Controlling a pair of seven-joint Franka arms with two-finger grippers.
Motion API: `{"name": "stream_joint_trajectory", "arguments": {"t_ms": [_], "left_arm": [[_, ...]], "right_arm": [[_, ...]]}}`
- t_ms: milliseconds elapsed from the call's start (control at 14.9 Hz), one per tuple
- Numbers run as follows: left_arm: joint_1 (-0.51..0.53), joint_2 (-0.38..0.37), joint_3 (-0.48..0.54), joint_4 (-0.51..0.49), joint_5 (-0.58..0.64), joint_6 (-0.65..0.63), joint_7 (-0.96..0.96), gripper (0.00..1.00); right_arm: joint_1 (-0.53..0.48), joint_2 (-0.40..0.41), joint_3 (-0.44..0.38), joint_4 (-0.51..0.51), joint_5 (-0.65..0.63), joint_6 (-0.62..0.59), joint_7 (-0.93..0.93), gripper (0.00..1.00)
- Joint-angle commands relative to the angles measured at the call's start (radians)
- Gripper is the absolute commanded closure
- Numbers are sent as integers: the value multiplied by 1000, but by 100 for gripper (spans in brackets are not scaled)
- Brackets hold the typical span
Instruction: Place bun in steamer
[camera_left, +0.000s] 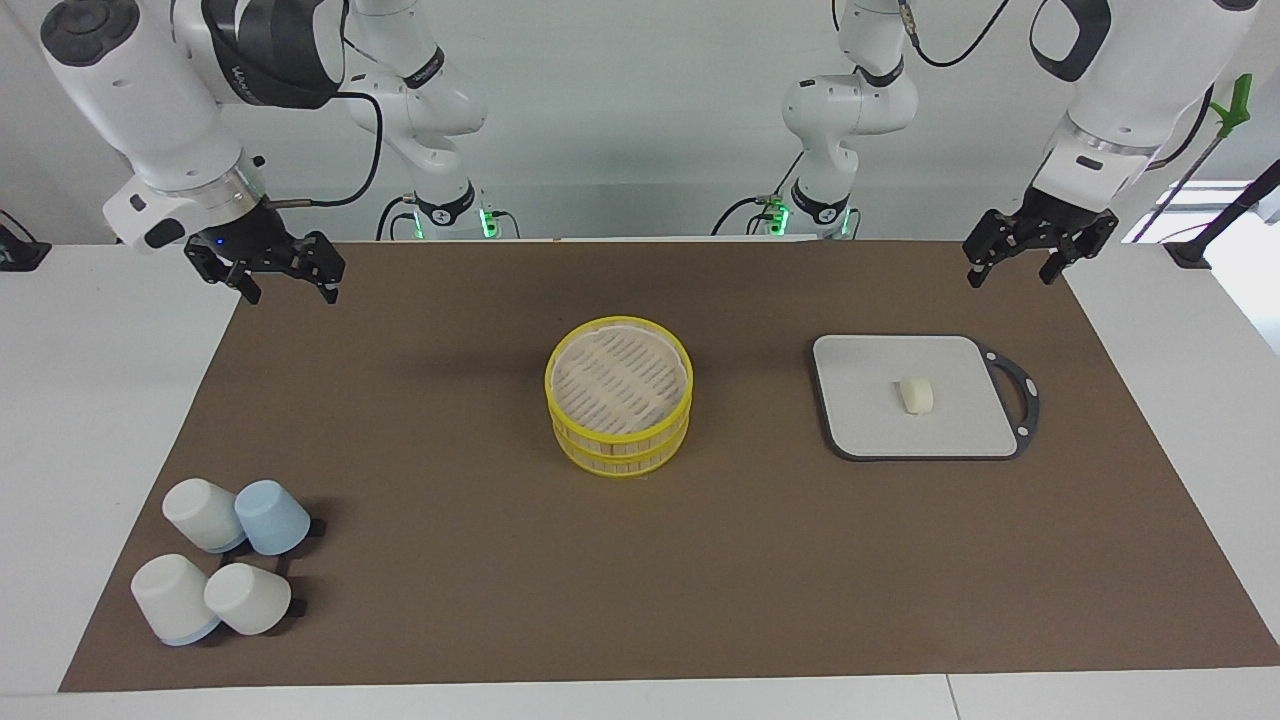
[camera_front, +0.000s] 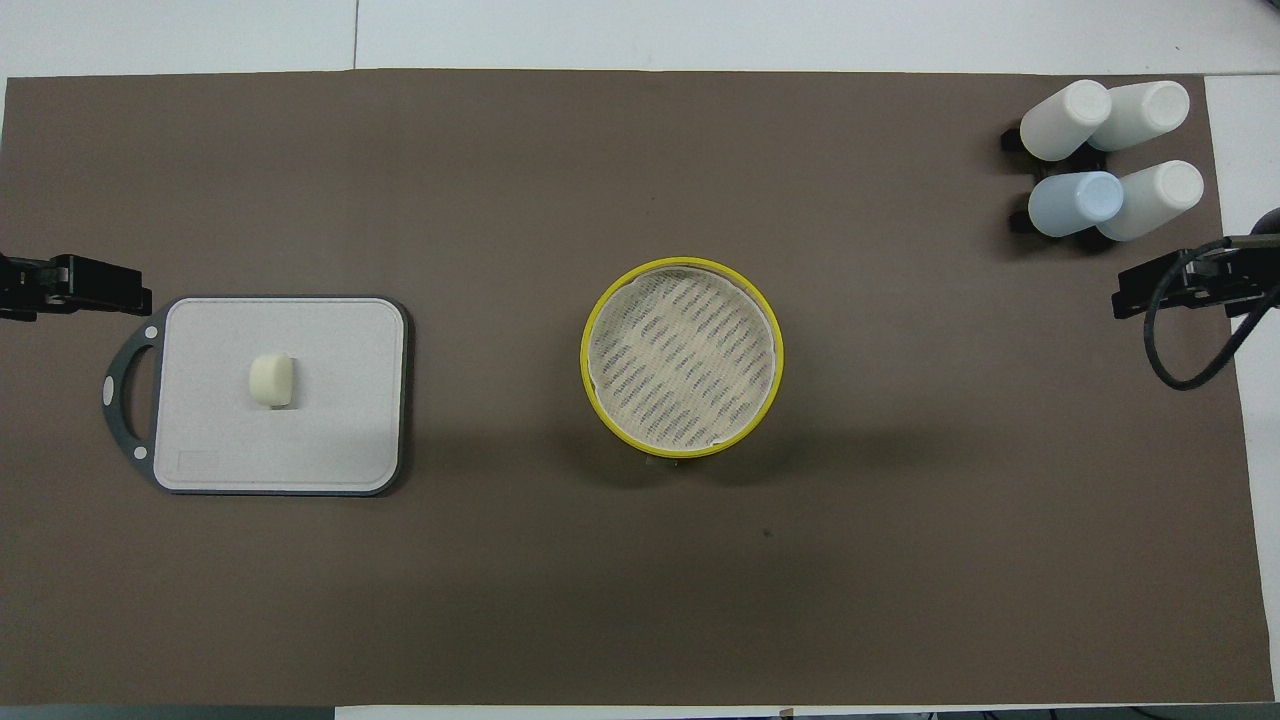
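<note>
The bun (camera_left: 916, 395) lies on its side near the middle of a grey board (camera_left: 860, 400), which rests flat on the brown mat (camera_left: 500, 560) toward the left arm's end of the table, its dark loop handle pointing to that end. The left gripper (camera_left: 1017, 272) hangs in the air over the mat's edge at that same end, by the board's handle; its jaws stand wide apart with nothing between them, and the bun sits well apart from them — not under the fingertips, not touched. In the overhead view only the dark tip of this gripper (camera_front: 90, 287) shows, just off the board's handle corner. The steamer (camera_left: 619, 395) stands at the middle of the mat, two yellow-rimmed tiers stacked, the top open with a pale liner over the slatted floor; nothing lies in it. The right gripper (camera_left: 291, 289) hangs over the mat's edge at the right arm's end — jaws likewise spread wide and holding nothing, well apart from both steamer and bun. Four upturned cups (camera_left: 225, 570), three white and one pale blue, cluster on a dark rack at that end of the mat, farther from the robots than the steamer.
</note>
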Motion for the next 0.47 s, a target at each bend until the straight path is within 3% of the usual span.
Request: {"name": "stream_joint_trajectory", "arguments": {"t_ms": [0,201,402], "left_arm": [[-4,-13,12,-171,-15,141,45,0],[-1,10,12,-297,-15,301,108,0],[-1,65,14,-349,-15,394,125,0]], "right_arm": [[4,-10,9,-28,-5,50,-19,0],[45,-22,21,-68,12,139,83,0],[197,16,26,-50,1,148,222,0]]}}
